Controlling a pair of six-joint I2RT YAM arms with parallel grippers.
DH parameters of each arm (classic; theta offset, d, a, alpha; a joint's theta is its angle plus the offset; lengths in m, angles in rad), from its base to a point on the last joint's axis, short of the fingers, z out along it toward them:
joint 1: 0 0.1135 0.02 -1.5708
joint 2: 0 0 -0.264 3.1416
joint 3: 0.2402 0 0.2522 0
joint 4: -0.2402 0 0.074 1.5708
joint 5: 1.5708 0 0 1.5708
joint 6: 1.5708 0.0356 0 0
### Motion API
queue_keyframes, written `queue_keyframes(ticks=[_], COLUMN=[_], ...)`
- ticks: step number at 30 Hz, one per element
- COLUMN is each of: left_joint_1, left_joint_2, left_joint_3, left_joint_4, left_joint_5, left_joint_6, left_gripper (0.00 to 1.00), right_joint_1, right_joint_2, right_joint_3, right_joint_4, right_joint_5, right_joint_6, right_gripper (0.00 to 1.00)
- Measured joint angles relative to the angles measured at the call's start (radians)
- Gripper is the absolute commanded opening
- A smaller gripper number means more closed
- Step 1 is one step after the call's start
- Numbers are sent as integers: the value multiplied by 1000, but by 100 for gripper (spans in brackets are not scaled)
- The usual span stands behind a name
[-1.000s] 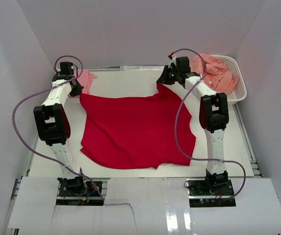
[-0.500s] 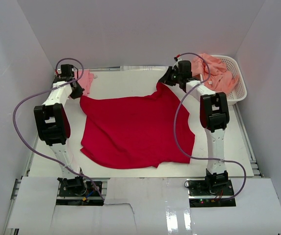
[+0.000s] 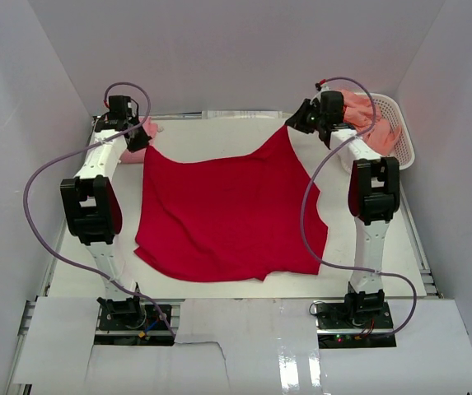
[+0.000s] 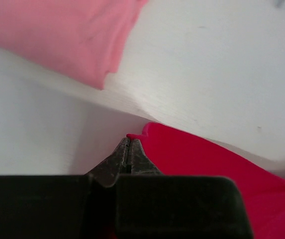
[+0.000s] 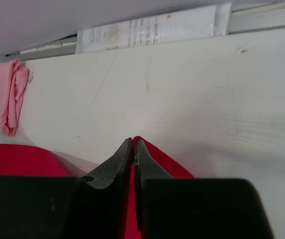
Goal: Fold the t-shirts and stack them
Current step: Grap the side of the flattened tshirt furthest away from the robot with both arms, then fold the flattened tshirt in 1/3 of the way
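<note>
We are at the spreading step, and no fold has been made yet. The red t-shirt (image 3: 227, 214) lies open on the table (image 3: 211, 136), on the side of the white basket (image 3: 402, 144) towards the left arm. Its near edge rests flat and its two far corners are lifted.

The left gripper (image 4: 129, 141) has its fingers pinched to a narrow slit on the far corner furthest from the basket. The right gripper (image 5: 133, 141) is pinched the same way on the far corner nearest the basket. Between these corners the far edge sags in a shallow curve, so we judge the cloth not fully taut.

A folded pink t-shirt (image 3: 147, 129) lies across the table from the basket, just beside the left gripper. Salmon-orange t-shirts (image 3: 367, 115) are heaped inside the basket.

For the next move, we judge that both arms should draw the corners apart until the far edge runs straight. They should then lower that edge flat to the table before either gripper lets go. Keep the corner furthest from the basket off the folded pink t-shirt, and move both arms at an even pace, since an uneven pull could slip a thin corner out of its pinch
</note>
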Motion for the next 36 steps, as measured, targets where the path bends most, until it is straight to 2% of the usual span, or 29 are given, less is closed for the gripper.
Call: queue_keyframes(ticks=[5, 10, 17, 27, 36], left_joint_1=[-19, -18, -18, -18, -18], left_joint_2=[1, 10, 45, 69, 69], left_joint_3=[69, 74, 82, 81, 79], left_joint_4=[47, 68, 93, 143, 151], left_joint_5=[72, 72, 57, 84, 49], left_joint_6=[6, 10, 10, 11, 14], left_gripper=[0, 0, 0, 0, 0], right_joint_1=[-78, -141, -150, -140, -140], right_joint_2=[-43, -111, -160, -258, -356], right_joint_3=[34, 34, 31, -182, -249], right_joint_4=[-27, -44, -43, -20, -13], right_joint_5=[-2, -2, -39, -61, -58], right_joint_6=[-10, -24, -26, -33, -50], right_gripper=[8, 8, 8, 8, 8])
